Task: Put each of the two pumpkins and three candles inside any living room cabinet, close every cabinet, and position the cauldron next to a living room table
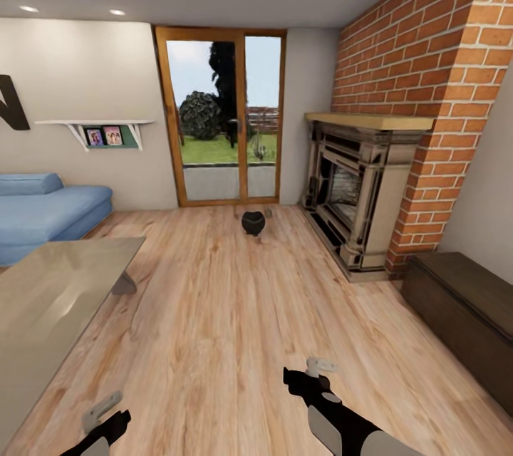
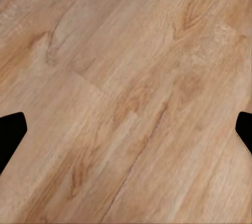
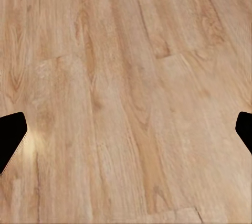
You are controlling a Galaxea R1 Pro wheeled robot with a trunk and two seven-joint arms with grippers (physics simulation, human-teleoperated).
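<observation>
1. Left gripper (image 1: 107, 415) low in head view, above bare wood floor (image 1: 235, 313). In the left wrist view its fingertips (image 2: 11, 129) sit at opposite frame edges, spread wide, nothing between them but planks: open, empty, touching nothing.
2. Right gripper (image 1: 313, 374) also near the bottom of head view, over floor. Right wrist view has dark fingertips (image 3: 11, 132) far apart at both edges with only floorboards between: wide open, holding nothing.
3. Table (image 1: 50, 306), glossy grey top, to the left of the left gripper, one angled leg visible under its far corner.
4. Cabinet (image 1: 467, 310), long low dark-brown unit, on the right side against the wall, just beside the brick chimney; fronts look shut from this angle.
5. Cauldron (image 1: 253, 222), black round pot, stands on the floor well beyond the table, near the glass door, between the door and the fireplace (image 1: 356, 192). Well apart from the table.
6. Blue sofa (image 1: 43, 210) beyond the table, against the left wall.
7. Wall shelf (image 1: 96, 130) above the sofa carries two small framed pictures; too small to read. A large dark letter shape (image 1: 11, 103) at the left wall edge, cut off, not readable.
8. Wood-framed glass door (image 1: 221, 117) at the far wall, garden and bush outside.
9. Wrist views give only floor grain and fingertip spread; head view gives room layout and furniture.
</observation>
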